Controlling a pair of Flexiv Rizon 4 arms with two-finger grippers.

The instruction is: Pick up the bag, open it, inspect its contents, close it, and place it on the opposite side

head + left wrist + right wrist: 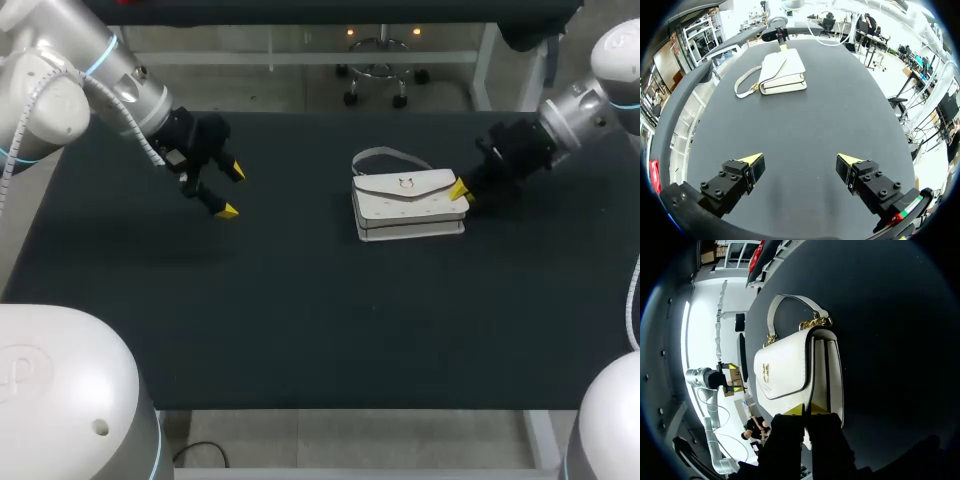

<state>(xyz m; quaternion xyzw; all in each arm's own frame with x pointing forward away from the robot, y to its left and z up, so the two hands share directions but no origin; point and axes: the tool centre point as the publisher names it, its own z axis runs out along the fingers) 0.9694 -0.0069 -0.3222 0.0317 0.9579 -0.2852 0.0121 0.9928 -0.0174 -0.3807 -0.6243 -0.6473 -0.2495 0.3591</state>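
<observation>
Probably a robotics lab, as far as the table shows: a grey, jointed left arm point(85, 75) and right arm point(590, 105) work from either end of a black-topped table point(300, 320).

We're seeing the bag point(408, 205) w/ flap down, so its inside is hiding from us. In the right wrist view the right gripper point(806, 410) is covering the bag's near end. From the left wrist view, that gripper's looking too small to read.

White gold-clasped handbag point(408, 205), flap closed, flat right of centre, handle behind.
</observation>
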